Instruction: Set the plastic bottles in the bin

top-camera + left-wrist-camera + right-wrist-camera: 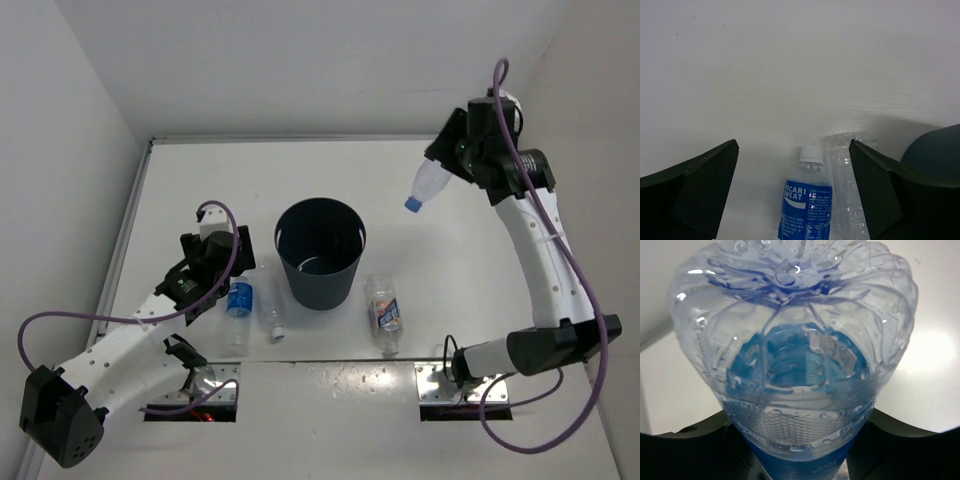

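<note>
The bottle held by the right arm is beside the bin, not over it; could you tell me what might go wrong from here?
Released now, the held bottle, hanging cap-down right of the bin, would likely miss it. The left end effector, jaws open, is still well short of the Pocari Sweat bottle with the unlabelled bottle close beside; closing now would catch neither.

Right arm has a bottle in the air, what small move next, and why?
Probably swing the right gripper left until its bottle hangs over the bin: held cap down well right of the bin, it would miss if released now.
</note>
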